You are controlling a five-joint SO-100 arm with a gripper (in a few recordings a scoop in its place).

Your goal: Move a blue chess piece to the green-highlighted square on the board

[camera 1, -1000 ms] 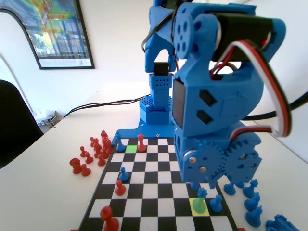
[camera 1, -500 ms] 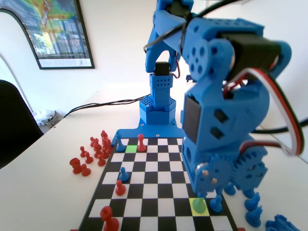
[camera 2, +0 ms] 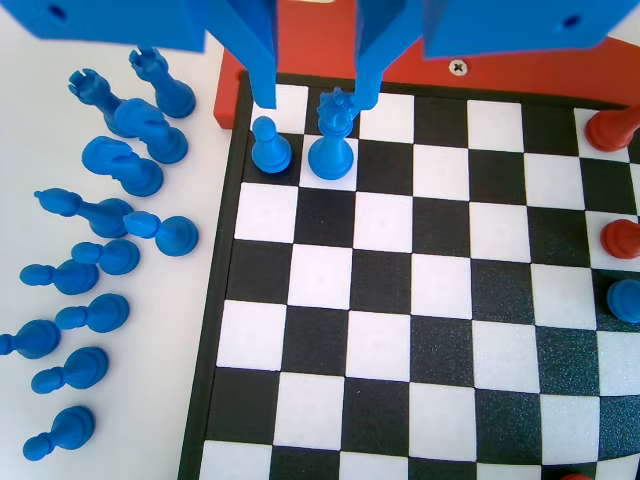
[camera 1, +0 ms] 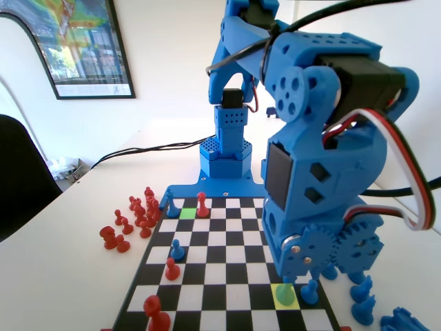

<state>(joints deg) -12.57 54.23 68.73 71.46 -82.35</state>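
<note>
- Two jaws of the gripper [camera 2: 315, 100] hang spread apart over the board [camera 2: 400, 300], clamping nothing
- the blue chess piece [camera 2: 332, 140] stands upright between them, beside a blue pawn [camera 2: 268, 146]
- the green-highlighted square [camera 1: 187, 213] lies bare near the arm's base

A white wall [camera 1: 165, 55] rises behind the white desk [camera 1: 62, 255], bright with daylight, with a black-framed colourful poster [camera 1: 76, 45] hanging at its upper left, a dark chair [camera 1: 21, 179] at the desk's left edge, and black cables [camera 1: 145, 148] trailing across the desk's far side.
</note>
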